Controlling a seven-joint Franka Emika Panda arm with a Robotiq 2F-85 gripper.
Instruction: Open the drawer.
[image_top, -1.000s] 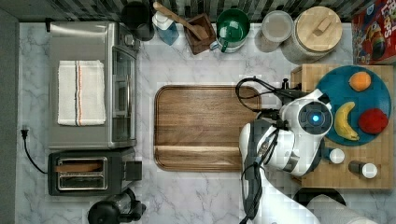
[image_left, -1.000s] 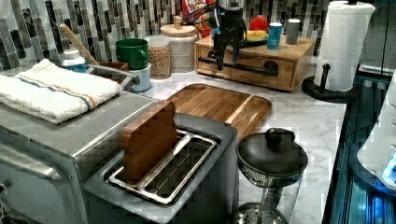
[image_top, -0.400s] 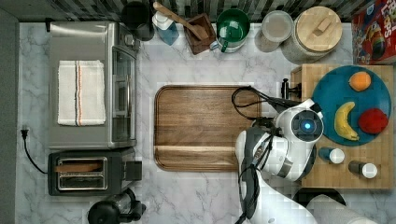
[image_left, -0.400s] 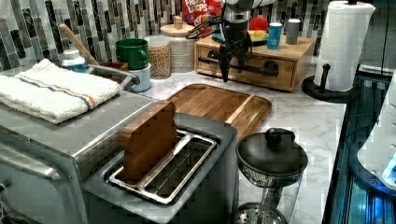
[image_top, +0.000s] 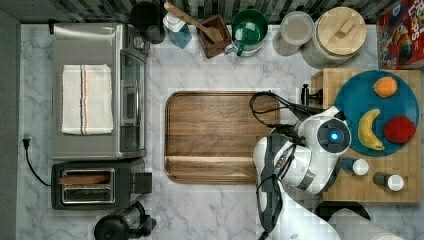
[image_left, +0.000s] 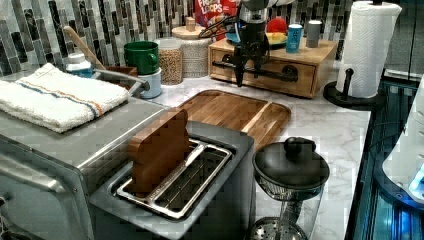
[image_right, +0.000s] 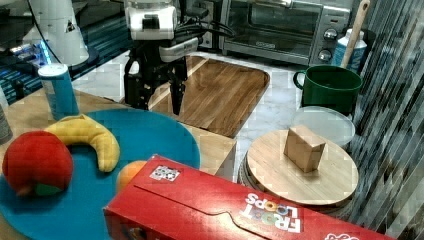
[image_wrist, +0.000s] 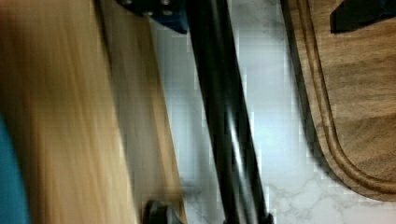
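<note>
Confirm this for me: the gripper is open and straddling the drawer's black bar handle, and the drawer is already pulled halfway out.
Not quite. The gripper is open astride the black bar handle, but the drawer is not halfway out: in the left view its front sits flush with the box around it, so it is shut. The wrist view shows the handle running between the fingers.

I'm looking at a kitchen counter setup w/ marble-look top & striped tile backsplash. Toaster oven, slot toaster, paper towel roll, green mug & cereal box are all sitting around a wooden tray, plus toy fruit on a blue plate.
</note>
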